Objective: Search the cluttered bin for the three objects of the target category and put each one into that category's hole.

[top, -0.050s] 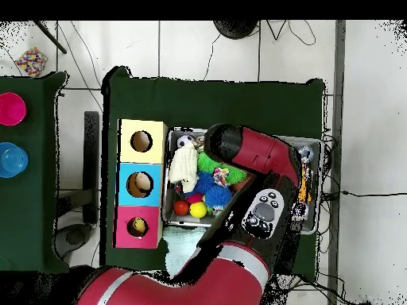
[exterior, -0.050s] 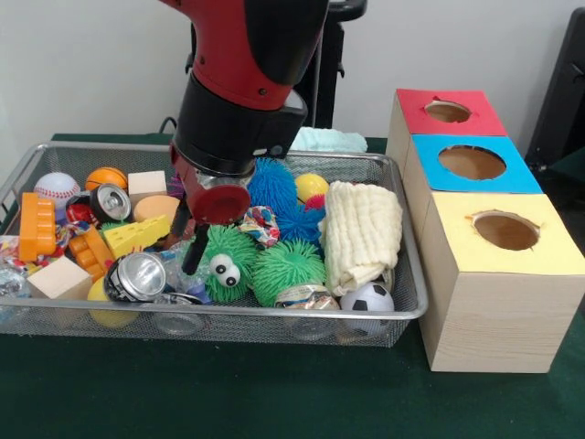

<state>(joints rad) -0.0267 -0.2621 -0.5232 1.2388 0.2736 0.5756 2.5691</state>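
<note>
Close front, high overhead; shared bin (exterior, -0.050s: pixel 407 306) (top, -0.050s: pixel 316 143)

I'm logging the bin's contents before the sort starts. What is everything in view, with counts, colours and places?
Wire mesh bin: one, silver, on the green table.
Sorting boxes: three, wooden, beside the bin: red top, blue top, yellow top, each with a round hole.
Spiky balls: green with eyes, green, blue, mid-bin.
Folded cloth: one, cream, bin's box side.
Soccer ball: one, black-white, front corner.
Baseball: one, white, far corner.
Cans: at least two, silver.
Cheese toy: one, yellow.
Wooden blocks: at least two, tan.
Gripper: black, above the bin's contents.
</note>
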